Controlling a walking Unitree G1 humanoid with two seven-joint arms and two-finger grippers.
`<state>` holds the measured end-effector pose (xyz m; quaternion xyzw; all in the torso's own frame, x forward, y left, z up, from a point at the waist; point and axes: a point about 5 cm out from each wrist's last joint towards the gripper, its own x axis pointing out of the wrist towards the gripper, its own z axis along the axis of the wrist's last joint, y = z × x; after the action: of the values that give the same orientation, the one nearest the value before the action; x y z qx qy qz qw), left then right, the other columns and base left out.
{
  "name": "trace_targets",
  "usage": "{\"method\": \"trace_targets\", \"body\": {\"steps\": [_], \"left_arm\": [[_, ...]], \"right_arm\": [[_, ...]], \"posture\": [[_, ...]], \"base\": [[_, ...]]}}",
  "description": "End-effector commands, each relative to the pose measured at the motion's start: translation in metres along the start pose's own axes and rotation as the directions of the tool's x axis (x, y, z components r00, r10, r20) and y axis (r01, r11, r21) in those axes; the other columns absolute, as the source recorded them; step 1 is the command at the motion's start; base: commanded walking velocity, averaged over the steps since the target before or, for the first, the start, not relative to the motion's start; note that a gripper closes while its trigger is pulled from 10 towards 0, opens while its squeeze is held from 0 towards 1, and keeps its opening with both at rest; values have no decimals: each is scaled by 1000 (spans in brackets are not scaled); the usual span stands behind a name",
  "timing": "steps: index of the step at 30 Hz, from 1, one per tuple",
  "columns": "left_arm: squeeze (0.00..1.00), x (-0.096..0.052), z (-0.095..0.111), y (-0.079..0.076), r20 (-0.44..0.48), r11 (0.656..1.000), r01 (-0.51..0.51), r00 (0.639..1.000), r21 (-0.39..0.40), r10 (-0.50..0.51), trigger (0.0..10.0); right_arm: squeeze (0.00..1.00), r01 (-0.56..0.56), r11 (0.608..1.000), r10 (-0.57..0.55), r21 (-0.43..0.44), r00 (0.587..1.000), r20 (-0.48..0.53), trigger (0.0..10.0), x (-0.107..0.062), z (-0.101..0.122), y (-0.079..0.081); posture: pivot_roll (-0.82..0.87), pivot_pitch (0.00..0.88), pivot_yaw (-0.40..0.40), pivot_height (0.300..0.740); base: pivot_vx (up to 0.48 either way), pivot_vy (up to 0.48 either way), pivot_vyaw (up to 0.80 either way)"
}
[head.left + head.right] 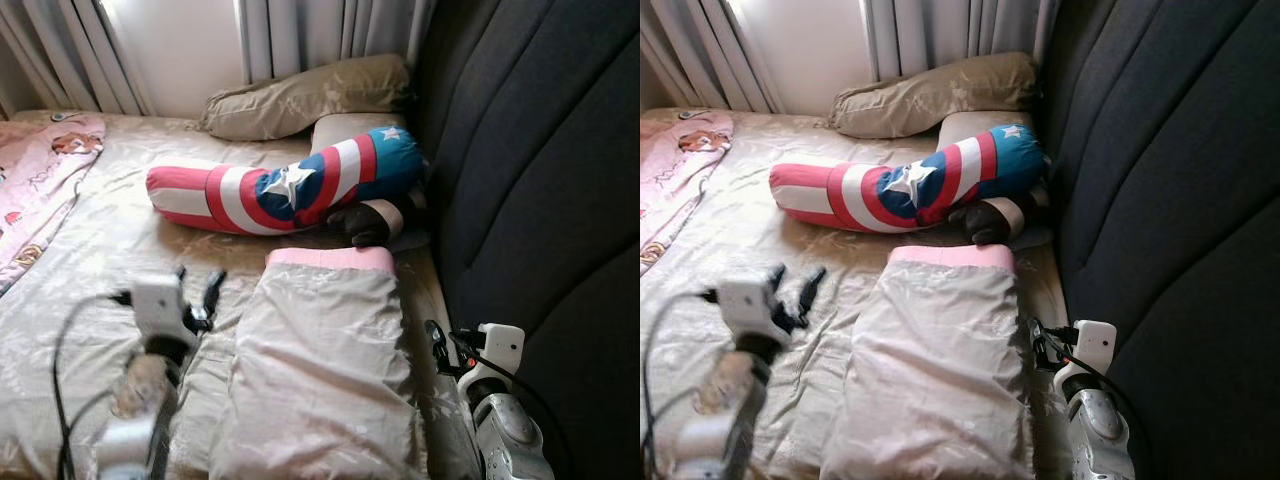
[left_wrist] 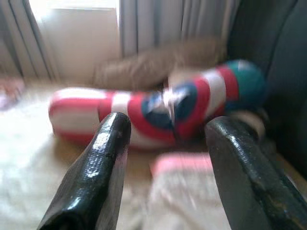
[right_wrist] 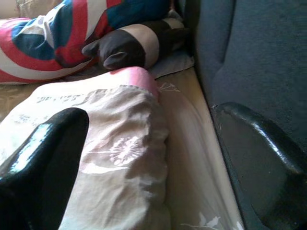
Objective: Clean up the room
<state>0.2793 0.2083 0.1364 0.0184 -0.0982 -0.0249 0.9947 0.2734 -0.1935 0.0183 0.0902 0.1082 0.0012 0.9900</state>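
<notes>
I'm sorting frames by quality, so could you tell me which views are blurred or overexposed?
Left wrist view: motion-blurred, striped bolster smeared, window glaring. Eye views: sharp bed, left pincer slightly blurred, window washed out. Right wrist view: sharp, folded blanket crisp.

Left gripper [image 1: 198, 297] hovers left of the folded blanket [image 1: 320, 370], fingers spread apart. Right gripper [image 1: 437, 345] sits low at the blanket's right edge, fingers parted wide, holding nothing.

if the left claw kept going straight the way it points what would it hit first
Probably the striped star bolster pillow, which lies dead ahead between the open left claw's fingers; depth is blurry, so the bedsheet might come first.
</notes>
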Motion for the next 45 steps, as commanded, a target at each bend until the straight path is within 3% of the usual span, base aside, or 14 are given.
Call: {"method": "trace_targets", "body": {"steps": [1, 5, 11, 30, 38, 45], "left_arm": [[0, -4, -5, 4, -25, 1000, -13, 1000, 0, 13, 10000], [0, -14, -16, 14, -62, 998, -67, 996, -18, 66, 10000], [0, -28, -33, 5, -120, 997, -71, 991, -39, 66, 10000], [0, -27, -36, -1, -125, 996, -65, 991, -56, 57, 10000], [0, -28, -36, -2, -126, 996, -66, 990, -59, 58, 10000], [0, -29, -36, -2, -127, 996, -67, 990, -57, 59, 10000]], "right_arm": [[0, -4, 1000, 4, -11, 1000, 19, 10000, 2, 4, 1], [0, -13, 1000, 13, -15, 1000, 23, 10000, 3, 5, 2], [0, -24, 999, 25, -22, 999, 26, 10000, 2, 6, 3], [0, -34, 997, 34, -69, 999, 2, 10000, 1, 4, 4], [0, -40, 996, 39, -75, 999, -8, 10000, 1, 3, 5], [0, -31, 997, 31, -74, 999, 8, 10000, 0, 5, 3]], "posture": [[51, 0, -38, 740], [54, 0, -38, 740], [52, 0, -41, 740], [52, 0, -48, 740], [53, 0, -51, 693], [54, 0, -53, 693]], "base": [[0, 0, 0], [0, 0, 0], [0, 0, 0], [0, 0, 0], [0, 0, 0], [0, 0, 0]]}}
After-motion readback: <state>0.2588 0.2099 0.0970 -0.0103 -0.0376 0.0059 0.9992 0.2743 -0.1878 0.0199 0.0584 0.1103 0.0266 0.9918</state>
